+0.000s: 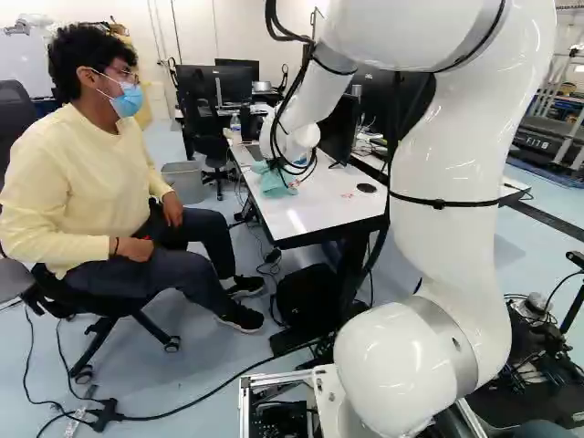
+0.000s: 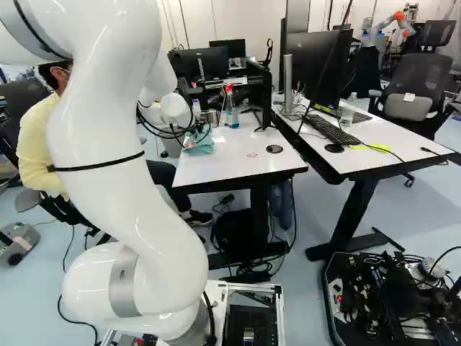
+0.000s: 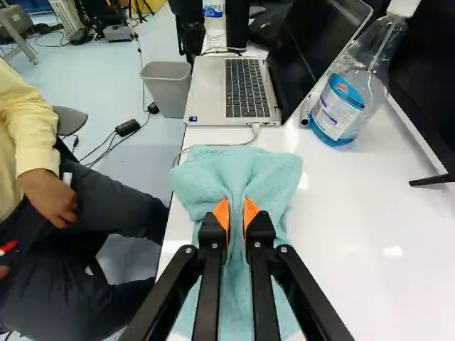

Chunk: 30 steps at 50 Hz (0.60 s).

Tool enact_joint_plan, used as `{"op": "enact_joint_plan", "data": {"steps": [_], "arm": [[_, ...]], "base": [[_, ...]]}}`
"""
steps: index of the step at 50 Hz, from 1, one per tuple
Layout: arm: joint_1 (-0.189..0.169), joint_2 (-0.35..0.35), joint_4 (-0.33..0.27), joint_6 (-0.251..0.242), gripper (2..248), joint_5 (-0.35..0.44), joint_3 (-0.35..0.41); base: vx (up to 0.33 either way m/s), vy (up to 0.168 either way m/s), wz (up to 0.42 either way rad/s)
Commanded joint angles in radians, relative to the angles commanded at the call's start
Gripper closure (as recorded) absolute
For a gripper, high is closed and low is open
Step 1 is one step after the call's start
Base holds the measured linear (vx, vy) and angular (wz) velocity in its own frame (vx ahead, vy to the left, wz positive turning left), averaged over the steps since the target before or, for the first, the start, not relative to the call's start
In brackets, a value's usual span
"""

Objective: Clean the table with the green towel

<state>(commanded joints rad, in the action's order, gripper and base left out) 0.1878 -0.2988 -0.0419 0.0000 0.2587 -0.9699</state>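
Along one long edge of the white desk [image 1: 315, 217], the green towel [image 3: 274, 174] lies bunched on the top, its near part running back beneath the claw [image 2: 199, 130]. The claw is grasping the towel, a raised fold pinched between its orange pads [image 3: 222, 213]. Just ahead of the cloth, a pale cable [image 3: 231, 145] runs to an open laptop [image 3: 205, 92], and a clear bottle with blue liquid [image 3: 341, 110] stands beside the laptop's screen. A grey bin [image 3: 165, 84] is on the floor beside the desk. In the right base view, a round black disc [image 2: 274, 149] sits near the desk's closer end, apart from the towel.
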Motion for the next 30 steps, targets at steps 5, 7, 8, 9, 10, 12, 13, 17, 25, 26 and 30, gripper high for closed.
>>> {"op": "enact_joint_plan", "data": {"steps": [5, 7, 8, 9, 10, 12, 13, 17, 25, 26, 30], "arm": [[0.000, 0.012, 0.000, 0.000, 206, -0.016, 0.001], [0.000, 0.016, 0.000, 0.000, 206, -0.022, 0.002], [-0.001, 0.019, 0.000, 0.000, 206, -0.026, 0.002], [-0.001, 0.021, 0.000, 0.000, 206, -0.029, 0.003], [-0.001, 0.023, 0.000, 0.000, 206, -0.032, 0.003], [-0.002, 0.028, 0.000, 0.000, 206, -0.039, 0.003], [-0.002, 0.030, 0.000, 0.000, 206, -0.043, 0.003], [-0.004, 0.038, 0.000, 0.000, 206, -0.056, 0.003], [-0.007, 0.055, 0.000, 0.000, 206, -0.083, 0.003], [-0.008, 0.057, 0.000, 0.000, 206, -0.087, 0.003], [-0.009, 0.067, 0.000, 0.000, 206, -0.100, 0.004]], "base": [[0.000, 0.000, 0.000], [0.000, 0.000, 0.000], [0.000, 0.000, 0.000], [0.000, 0.000, 0.000], [0.000, 0.000, 0.000], [0.000, 0.000, 0.000], [0.000, 0.000, 0.000], [0.000, 0.000, 0.000], [0.000, 0.000, 0.000], [0.000, 0.000, 0.000], [0.000, 0.000, 0.000]]}}
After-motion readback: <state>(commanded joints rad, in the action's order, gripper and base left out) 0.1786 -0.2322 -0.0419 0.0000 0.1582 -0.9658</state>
